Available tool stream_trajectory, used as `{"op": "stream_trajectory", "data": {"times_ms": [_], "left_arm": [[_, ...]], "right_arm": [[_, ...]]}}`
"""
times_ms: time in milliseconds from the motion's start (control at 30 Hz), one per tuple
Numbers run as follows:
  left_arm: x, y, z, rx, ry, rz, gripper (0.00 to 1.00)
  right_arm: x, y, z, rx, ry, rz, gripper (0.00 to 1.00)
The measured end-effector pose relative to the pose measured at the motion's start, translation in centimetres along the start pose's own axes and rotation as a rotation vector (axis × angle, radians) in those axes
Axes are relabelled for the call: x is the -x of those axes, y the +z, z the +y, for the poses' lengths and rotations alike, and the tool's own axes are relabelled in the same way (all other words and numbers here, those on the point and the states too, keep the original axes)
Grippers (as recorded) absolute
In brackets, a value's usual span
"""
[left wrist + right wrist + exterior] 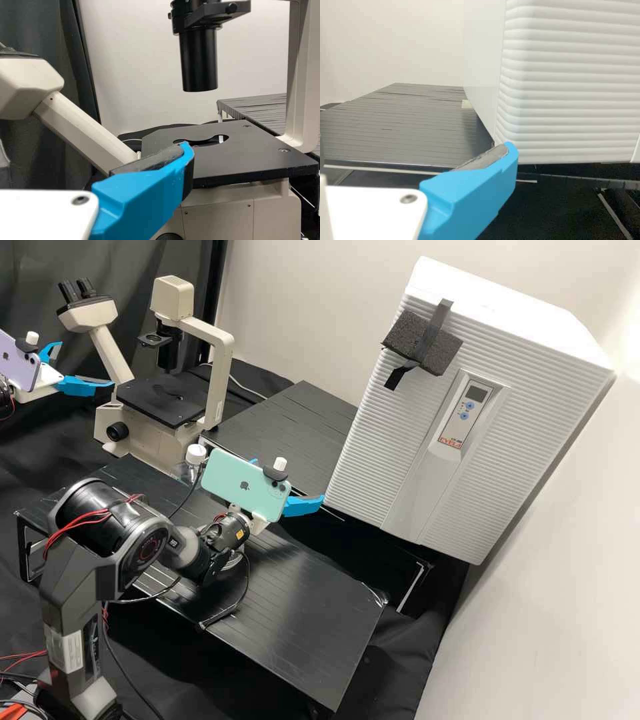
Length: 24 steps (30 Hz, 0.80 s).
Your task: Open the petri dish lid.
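1. I can't tell where the petri dish is.
2. My left pincer [87, 363] gapes, upper left, its arm [5, 400] cut off.
3. A green phone [223, 475] partly hides my spread right pincer [290, 480], mid-frame.
4. Microscope [217, 367] upper left, white cabinet [373, 440] right.

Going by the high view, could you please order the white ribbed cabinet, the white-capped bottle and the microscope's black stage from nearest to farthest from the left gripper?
1. Black stage, just right of the left gripper
2. White-capped bottle, lower in the view
3. White ribbed cabinet, far right
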Motion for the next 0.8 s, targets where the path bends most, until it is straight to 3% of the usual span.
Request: {"op": "stream_trajectory", "data": {"times_ms": [367, 500, 800], "left_arm": [[0.0, 0.0, 0.0, 0.000, 0.000, 0.000, 1.00], [0.0, 0.0, 0.0, 0.000, 0.000, 0.000, 1.00], [0.0, 0.0, 0.0, 0.000, 0.000, 0.000, 1.00]], "right_arm": [[0.5, 0.1, -0.1, 0.001, 0.001, 0.004, 1.00], [2.8, 0.2, 0.1, -0.012, 0.012, 0.013, 1.00], [9.7, -0.6, 0.3, -0.061, 0.087, 0.127, 1.00]]}}
